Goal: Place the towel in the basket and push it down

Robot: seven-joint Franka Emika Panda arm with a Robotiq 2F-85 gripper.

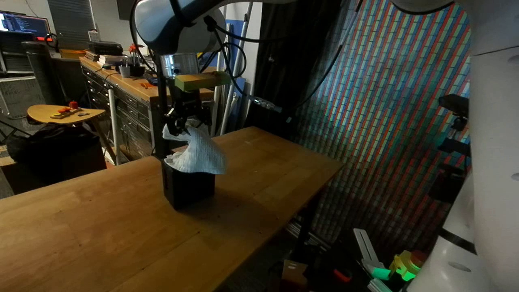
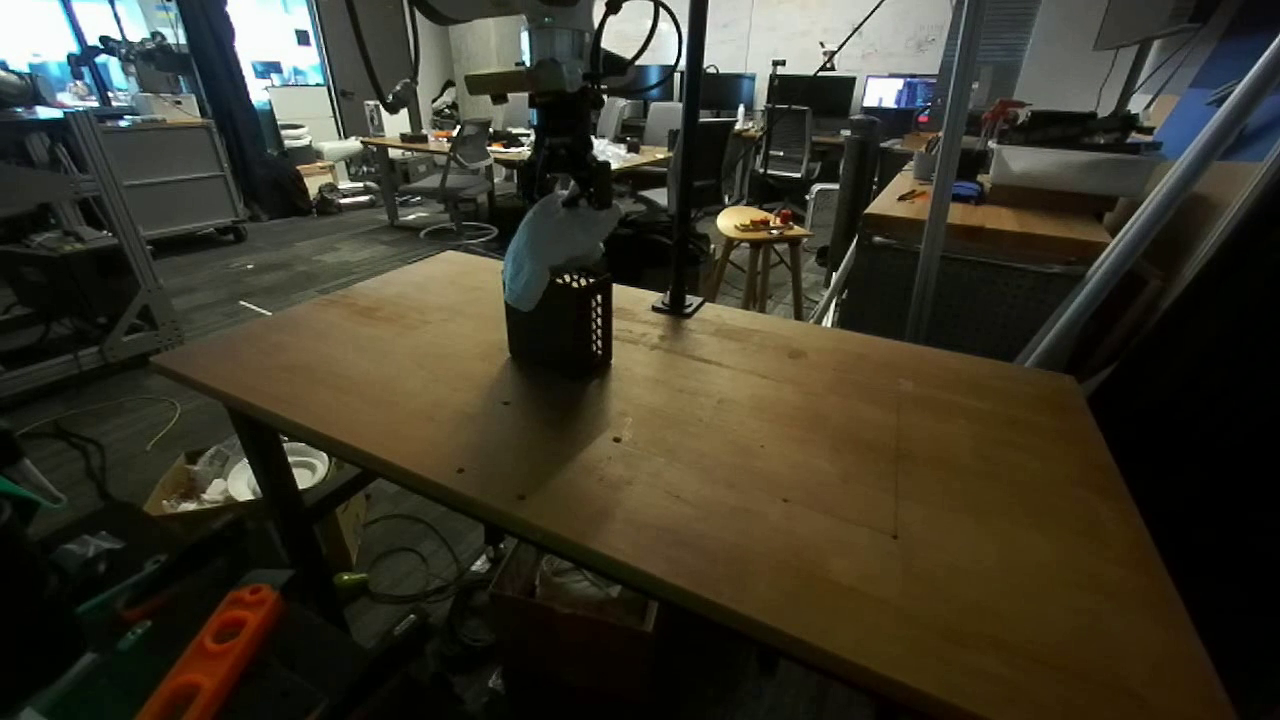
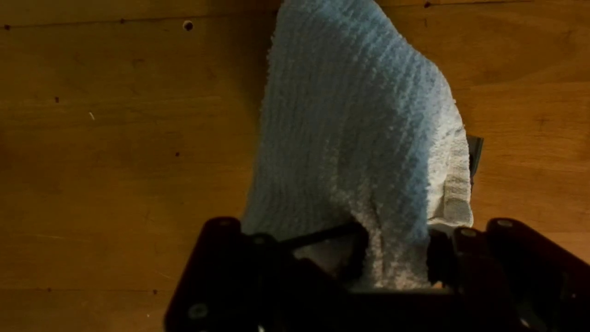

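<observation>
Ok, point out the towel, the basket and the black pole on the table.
Towel [image 3: 352,133], wrist view: the middle of its ribbed face.
Basket [image 1: 189,190], in an exterior view: its dark outer wall.
Pole [image 2: 686,190], in an exterior view: its upright shaft.

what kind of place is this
Probably a robotics lab or workshop, judging by the robot arm, the drawer bench and the background monitors.
</observation>
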